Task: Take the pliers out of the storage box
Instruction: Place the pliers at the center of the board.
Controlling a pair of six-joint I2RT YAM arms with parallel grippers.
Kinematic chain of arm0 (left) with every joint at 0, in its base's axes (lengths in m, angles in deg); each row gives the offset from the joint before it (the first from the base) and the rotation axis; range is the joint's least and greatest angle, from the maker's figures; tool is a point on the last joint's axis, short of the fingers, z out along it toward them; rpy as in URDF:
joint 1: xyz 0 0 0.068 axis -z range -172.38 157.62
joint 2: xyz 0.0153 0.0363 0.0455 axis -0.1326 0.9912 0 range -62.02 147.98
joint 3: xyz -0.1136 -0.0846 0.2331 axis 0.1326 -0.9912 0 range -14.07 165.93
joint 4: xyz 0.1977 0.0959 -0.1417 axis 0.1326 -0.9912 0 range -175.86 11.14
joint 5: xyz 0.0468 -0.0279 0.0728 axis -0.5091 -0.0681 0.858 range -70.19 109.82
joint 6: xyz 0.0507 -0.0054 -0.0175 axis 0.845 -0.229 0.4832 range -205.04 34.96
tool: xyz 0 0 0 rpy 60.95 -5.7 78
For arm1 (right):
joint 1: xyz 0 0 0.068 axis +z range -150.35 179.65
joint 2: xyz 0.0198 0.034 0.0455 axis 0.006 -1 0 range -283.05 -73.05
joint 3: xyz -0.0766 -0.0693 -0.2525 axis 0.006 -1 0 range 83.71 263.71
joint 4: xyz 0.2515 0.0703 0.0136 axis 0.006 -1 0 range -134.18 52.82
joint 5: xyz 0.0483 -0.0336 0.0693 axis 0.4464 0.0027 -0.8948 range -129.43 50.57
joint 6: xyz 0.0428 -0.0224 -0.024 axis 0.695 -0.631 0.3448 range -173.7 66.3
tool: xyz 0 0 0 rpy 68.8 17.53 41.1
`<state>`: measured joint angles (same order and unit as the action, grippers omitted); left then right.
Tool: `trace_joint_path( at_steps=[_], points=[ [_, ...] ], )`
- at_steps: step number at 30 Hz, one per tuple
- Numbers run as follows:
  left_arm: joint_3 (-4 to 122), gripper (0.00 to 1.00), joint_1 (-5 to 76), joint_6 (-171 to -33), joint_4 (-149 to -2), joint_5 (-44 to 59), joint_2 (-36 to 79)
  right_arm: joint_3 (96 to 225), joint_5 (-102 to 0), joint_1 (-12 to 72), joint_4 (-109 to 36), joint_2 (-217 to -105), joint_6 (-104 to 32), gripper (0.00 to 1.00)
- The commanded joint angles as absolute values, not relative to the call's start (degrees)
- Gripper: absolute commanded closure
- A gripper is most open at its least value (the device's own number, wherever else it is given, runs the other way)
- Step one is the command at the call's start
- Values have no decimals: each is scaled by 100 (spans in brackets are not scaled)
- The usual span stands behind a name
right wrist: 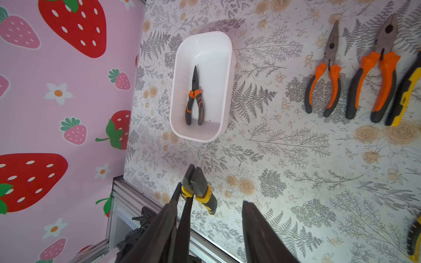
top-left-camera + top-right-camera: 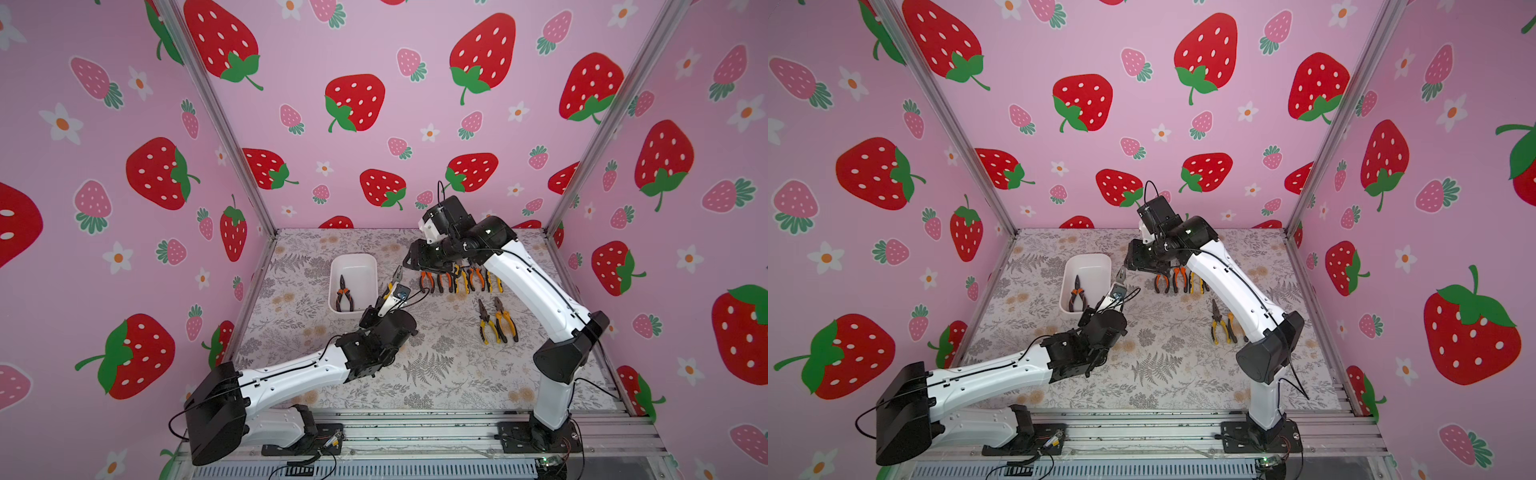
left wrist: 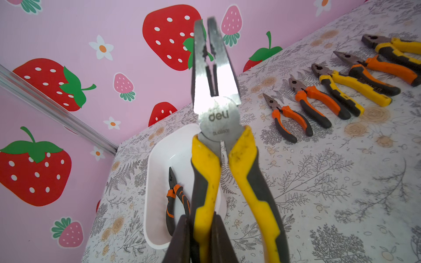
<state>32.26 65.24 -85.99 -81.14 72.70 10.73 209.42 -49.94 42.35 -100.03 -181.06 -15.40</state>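
From where I stand, the left gripper [image 3: 201, 219] is pinched tight on just one handle of the yellow pliers [image 3: 218, 118]. It holds them in the air just beside the white box [image 2: 361, 272], nose tilted up toward the right gripper [image 1: 211, 193]. That gripper's fingers are spread and grip nothing. In its wrist view the nose of the yellow pliers sits between them, close to one finger [image 1: 167, 214] and well apart from the other.

The orange pliers [image 2: 344, 296] lie on the floor of the box. The rest are out on the table [image 2: 436, 365], most in a row of pliers [image 2: 457, 280] and two yellow pairs [image 2: 496, 322] lying apart.

This looks to me like a hand-over, and the weak spot is the hold. With only one handle clamped, the other handle hangs free, so the tool could swing open or twist as it is passed. The nose is off-centre between the spread fingers, so closing may push it sideways instead of catching it. If the left gripper lets go too early, the pliers would fall onto the table or back into the box. The box looks light, and a knock could shift it.

The pivot of the yellow pliers reads "deli". The smaller line under it is too blurred to read, and so is the raised lettering on a handle in the row.
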Motion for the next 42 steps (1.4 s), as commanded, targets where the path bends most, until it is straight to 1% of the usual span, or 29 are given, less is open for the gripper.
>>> trace_joint_path(
  at_steps=[1,10,21,28,33,38,40,42],
  points=[
    [3183,100,6557,-8483,-7514,7083,880,21039,-5596,4225,-9784,-18161,-1443,49],
    [3312,100,6563,-8365,-7609,6996,834,21226,-5439,4253,-10238,-18413,-1537,49],
    [3465,100,6598,-8320,-7578,7118,999,20947,-5278,4309,-10350,-18537,-1618,49],
    [3568,100,6598,-8278,-7569,7167,1136,20549,-5311,4403,-10111,-18484,-1503,51],
    [3557,100,6606,-8282,-7563,7208,1129,20261,-5348,4459,-9910,-18437,-1377,57],
    [3499,100,6607,-8293,-7539,7202,1045,20149,-5294,4461,-9811,-18432,-1318,59],
    [3482,100,6607,-8298,-7545,7211,1024,20150,-5267,4458,-9809,-18445,-1294,62],
    [3489,100,6607,-8311,-7557,7228,1023,20150,-5199,4463,-9791,-18439,-1258,70]
  ],
)
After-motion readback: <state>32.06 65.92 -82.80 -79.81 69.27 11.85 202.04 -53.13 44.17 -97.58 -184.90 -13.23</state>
